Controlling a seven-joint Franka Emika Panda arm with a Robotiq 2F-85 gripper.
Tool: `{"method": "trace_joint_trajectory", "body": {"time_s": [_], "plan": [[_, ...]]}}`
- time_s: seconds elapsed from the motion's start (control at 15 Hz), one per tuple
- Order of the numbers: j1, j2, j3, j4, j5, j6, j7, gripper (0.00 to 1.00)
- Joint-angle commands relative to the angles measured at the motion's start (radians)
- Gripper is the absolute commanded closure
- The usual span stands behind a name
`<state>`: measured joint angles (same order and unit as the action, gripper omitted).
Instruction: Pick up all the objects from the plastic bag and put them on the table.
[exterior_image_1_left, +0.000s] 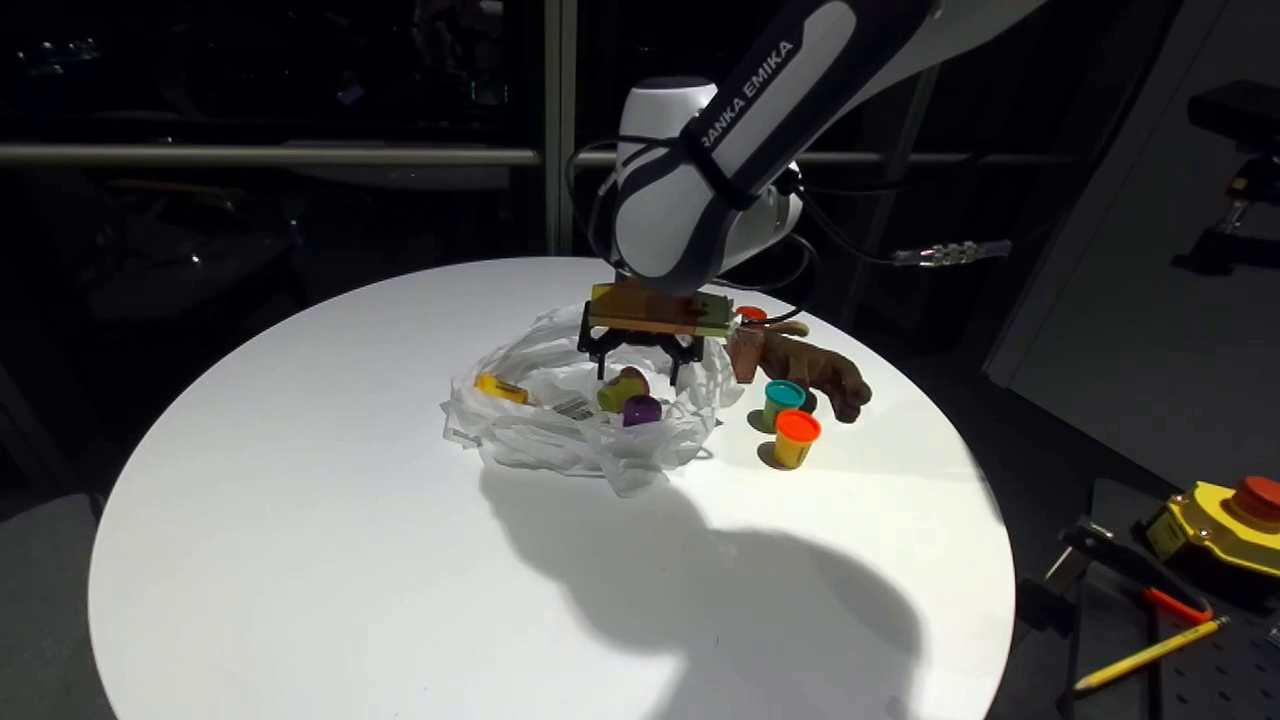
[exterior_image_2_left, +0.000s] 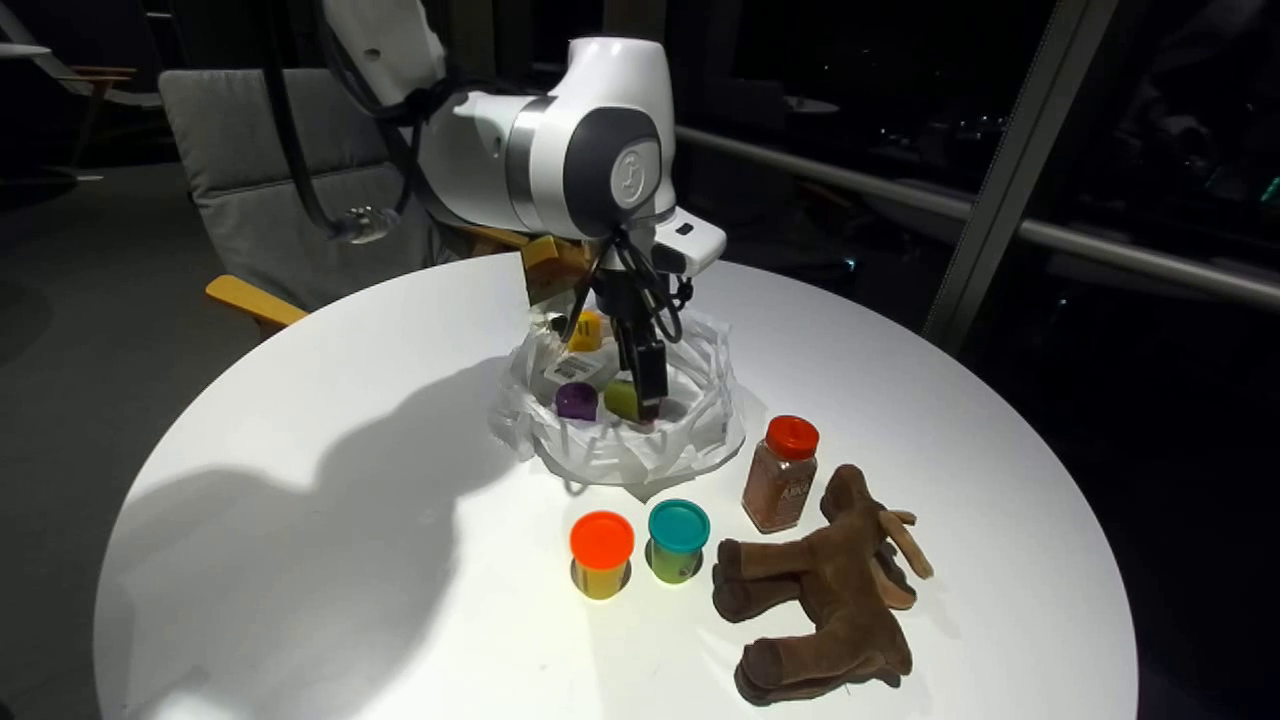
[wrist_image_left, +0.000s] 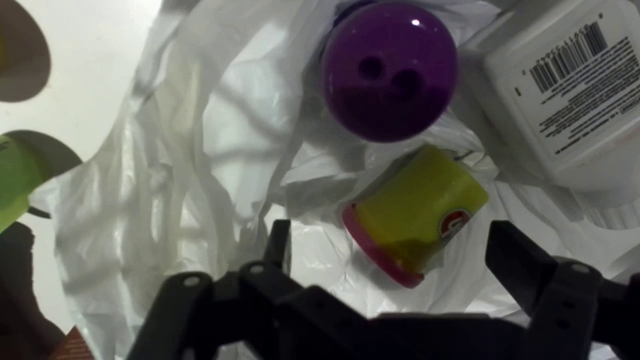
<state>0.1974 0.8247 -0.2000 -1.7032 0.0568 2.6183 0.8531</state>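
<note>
The plastic bag (exterior_image_1_left: 570, 452) is lying spread open on the white round table (exterior_image_1_left: 330, 520), its thin, whitish film crumpling into soft wrinkles and forming a ragged ring around what is lying inside. In the wrist view, a yellow-green tub (wrist_image_left: 417, 210) is resting on its side in the bag, showing a pinkish-red lid and a small round red logo. A glossy purple piece (wrist_image_left: 387, 75) with a rounded top and two dark spots is sitting near it, and a white bottle (wrist_image_left: 575, 100) is lying with its barcode label facing up. In an exterior view, a small orange-yellow item (exterior_image_1_left: 501, 388) is lying at the bag's left side, showing dark print.

The gripper (exterior_image_1_left: 637, 375) is hanging over the bag, its jaws standing wide apart and holding nothing; the yellow-green tub is showing between them, apart from both.

Outside the bag, in an exterior view, a brown toy animal (exterior_image_2_left: 850, 600) with tan antlers is lying on its side at the near right. A red-capped bottle (exterior_image_2_left: 780, 485) is standing upright just beside its head. Farther left, a teal-lidded tub (exterior_image_2_left: 678, 545) and an orange-lidded tub (exterior_image_2_left: 601, 557) are standing close together, nearer than the bag.
</note>
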Motion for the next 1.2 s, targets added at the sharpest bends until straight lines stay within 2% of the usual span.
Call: {"method": "trace_joint_trajectory", "body": {"time_s": [0.0,0.27,0.47,0.53,0.6,0.67,1.07,1.13], "plan": [[-0.028,0.035,0.027,0.059,0.011,-0.009,-0.014,0.0],[-0.051,0.066,0.066,0.095,0.03,-0.013,-0.037,0.0],[-0.039,0.093,0.059,0.123,0.021,-0.019,-0.019,0.01],[-0.034,0.1,0.052,0.131,0.018,-0.017,-0.011,0.26],[-0.029,0.105,0.048,0.136,0.016,-0.013,-0.005,0.26],[-0.021,0.108,0.037,0.139,0.012,-0.01,0.006,0.3],[0.024,0.07,-0.013,0.094,-0.013,0.011,0.041,0.79],[0.046,0.051,-0.035,0.067,-0.029,0.02,0.053,0.82]]}}
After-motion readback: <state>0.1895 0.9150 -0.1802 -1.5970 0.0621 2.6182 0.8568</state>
